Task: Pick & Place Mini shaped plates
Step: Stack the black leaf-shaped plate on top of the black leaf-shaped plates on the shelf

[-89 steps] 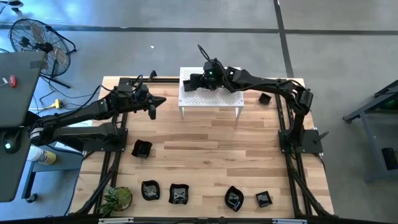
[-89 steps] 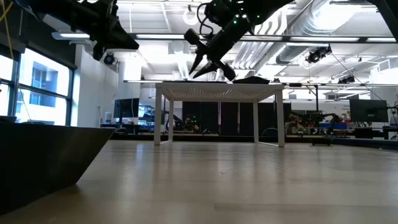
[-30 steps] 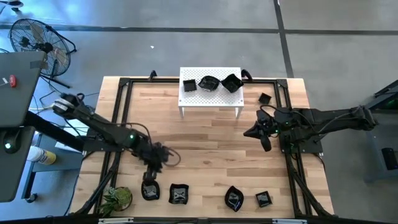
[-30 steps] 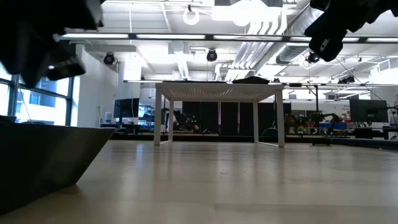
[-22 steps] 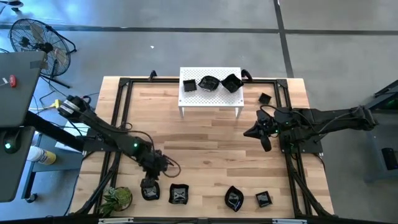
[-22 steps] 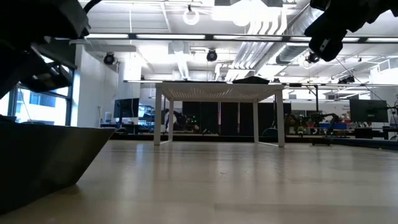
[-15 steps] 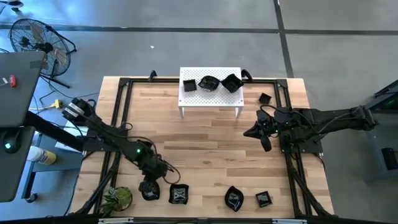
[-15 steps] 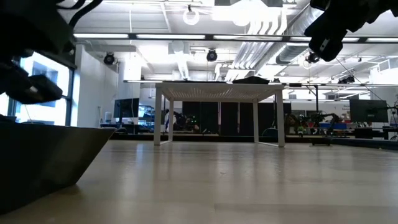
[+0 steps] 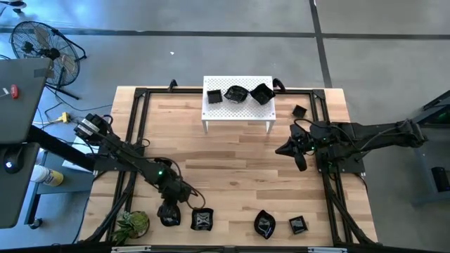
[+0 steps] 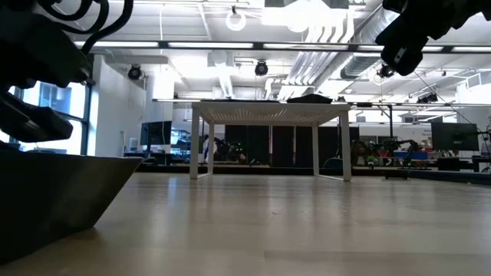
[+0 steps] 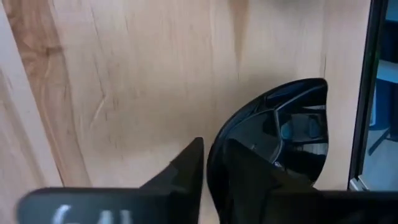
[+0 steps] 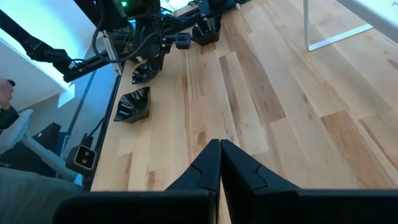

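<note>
Left end effector gripping a mini plate at the worktop's front edge; three plates sitting on the white stand.

The left end effector (image 9: 169,209) is reaching down near the front-left corner of the light wooden worktop (image 9: 232,158), its fingers (image 11: 186,168) narrowed around the rim of a glossy black leaf-shaped mini plate (image 11: 280,140) that is resting on the wood. Beside it along the front edge are lying a squarish black plate (image 9: 202,220), a leaf-like black plate (image 9: 264,224) and a small square black plate (image 9: 298,225). The white perforated stand (image 9: 218,111) at the back edge is carrying three black plates (image 9: 237,94) on its top. Another small black plate (image 9: 299,111) is lying near the back-right corner. The right end effector (image 9: 283,150) is hovering above the worktop's right side with its fingers (image 12: 211,163) pressed together, holding nothing. A small green plant (image 9: 133,223) is sitting at the front-left corner.
</note>
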### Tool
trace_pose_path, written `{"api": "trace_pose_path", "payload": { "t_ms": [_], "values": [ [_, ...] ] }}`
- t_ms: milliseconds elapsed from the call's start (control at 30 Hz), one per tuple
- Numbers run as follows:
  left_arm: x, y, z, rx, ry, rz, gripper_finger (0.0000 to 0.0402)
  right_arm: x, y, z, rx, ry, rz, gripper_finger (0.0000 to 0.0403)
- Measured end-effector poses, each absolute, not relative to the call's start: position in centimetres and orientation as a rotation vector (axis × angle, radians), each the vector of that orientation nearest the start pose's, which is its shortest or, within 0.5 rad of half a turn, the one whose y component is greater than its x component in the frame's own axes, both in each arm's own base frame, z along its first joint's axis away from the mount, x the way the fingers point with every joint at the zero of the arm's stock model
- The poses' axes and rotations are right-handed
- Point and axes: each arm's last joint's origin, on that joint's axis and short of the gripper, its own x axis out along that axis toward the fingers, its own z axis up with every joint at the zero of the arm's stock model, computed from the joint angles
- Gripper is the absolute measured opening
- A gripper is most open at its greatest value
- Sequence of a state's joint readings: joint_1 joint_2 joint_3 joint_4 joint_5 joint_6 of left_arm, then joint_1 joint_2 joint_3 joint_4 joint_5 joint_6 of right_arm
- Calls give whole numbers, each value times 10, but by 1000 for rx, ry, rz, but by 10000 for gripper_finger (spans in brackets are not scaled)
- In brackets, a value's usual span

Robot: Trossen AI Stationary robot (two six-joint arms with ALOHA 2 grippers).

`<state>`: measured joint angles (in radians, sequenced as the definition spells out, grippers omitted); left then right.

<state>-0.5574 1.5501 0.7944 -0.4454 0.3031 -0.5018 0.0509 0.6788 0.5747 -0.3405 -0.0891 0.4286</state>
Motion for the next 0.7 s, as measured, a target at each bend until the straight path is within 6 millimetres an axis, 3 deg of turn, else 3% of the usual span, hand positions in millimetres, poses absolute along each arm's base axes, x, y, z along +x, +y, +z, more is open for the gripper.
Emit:
{"api": "trace_pose_path", "payload": {
  "t_ms": [133,333,500,700],
  "values": [
    [224,-150,155,-262,1366,-431,8,151,10,262,422,467,42,2],
    [231,-143,165,-353,1341,-380,4,151,10,262,413,467,45,6],
    [242,-121,195,-402,1246,-297,2,151,10,262,401,467,47,2],
    [245,-78,251,-457,1086,-193,1,151,10,262,401,467,47,6]
  ]
}}
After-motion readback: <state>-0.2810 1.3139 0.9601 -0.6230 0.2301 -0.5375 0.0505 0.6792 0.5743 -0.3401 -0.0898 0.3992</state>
